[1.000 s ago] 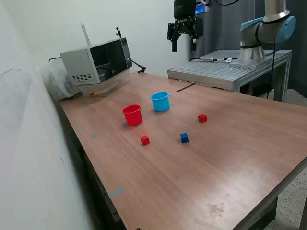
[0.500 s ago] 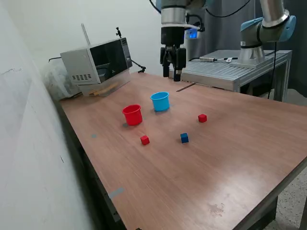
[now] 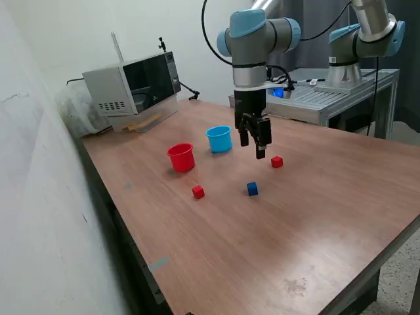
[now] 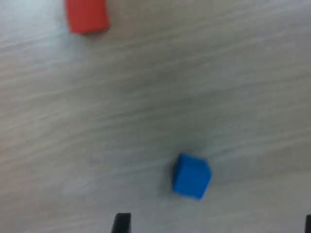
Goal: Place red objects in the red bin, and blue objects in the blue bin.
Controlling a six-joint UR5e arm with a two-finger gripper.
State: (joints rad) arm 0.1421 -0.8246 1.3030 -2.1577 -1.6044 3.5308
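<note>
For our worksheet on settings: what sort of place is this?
Probably a robotics lab: a robot arm over a wooden table, sorting cups and cubes, and a second arm on a metal bench.

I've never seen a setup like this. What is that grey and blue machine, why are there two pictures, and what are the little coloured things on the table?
The machine is a robot arm; at its end hangs a black two-finger gripper, a claw for picking things up. It holds nothing and hangs above the brown wooden table.

The exterior view comes from a camera standing off to the side. The wrist view comes from a camera on the arm itself, looking straight down, so it is blurry and close.

On the table stand a small red plastic cup and a small light-blue plastic cup, both open-topped. Around them lie two small red cubes and one small dark-blue cube. The wrist view shows that blue cube near the dark fingertips.

A grey microwave oven sits at the table's far corner.
</note>
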